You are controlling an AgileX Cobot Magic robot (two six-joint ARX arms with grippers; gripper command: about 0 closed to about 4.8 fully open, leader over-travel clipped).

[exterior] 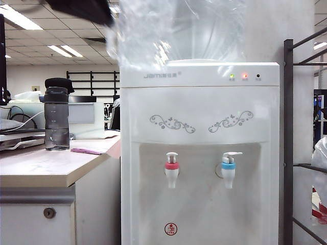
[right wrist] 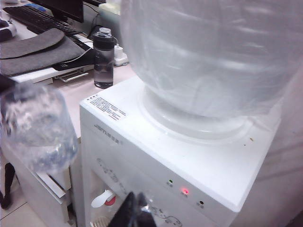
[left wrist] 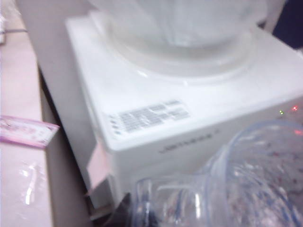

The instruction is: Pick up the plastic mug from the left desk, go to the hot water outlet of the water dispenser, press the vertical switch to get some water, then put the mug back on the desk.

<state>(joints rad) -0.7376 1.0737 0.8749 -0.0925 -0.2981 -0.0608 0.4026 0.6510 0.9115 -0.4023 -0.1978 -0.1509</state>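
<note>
The clear plastic mug (left wrist: 246,179) hangs in the air beside the top corner of the white water dispenser (exterior: 204,102), with my left gripper (left wrist: 135,213) shut on its handle (left wrist: 165,198). From the right wrist the mug (right wrist: 38,127) shows as a frosted blur over the left desk (exterior: 41,168). In the exterior view the mug (exterior: 135,41) is a blur under the dark left arm (exterior: 79,9). My right gripper (right wrist: 135,213) is shut and empty, high in front of the dispenser's lights. Below it is the hot water outlet (right wrist: 108,198) with its red collar. The vertical switch (exterior: 171,155) tops that tap (exterior: 172,171).
A dark lidded tumbler (exterior: 56,115) and a pink card (exterior: 87,150) are on the desk. A blue-collared tap (exterior: 228,168) sits to the right of the red one. A large clear bottle (right wrist: 208,56) tops the dispenser. A dark metal rack (exterior: 288,143) stands at the right.
</note>
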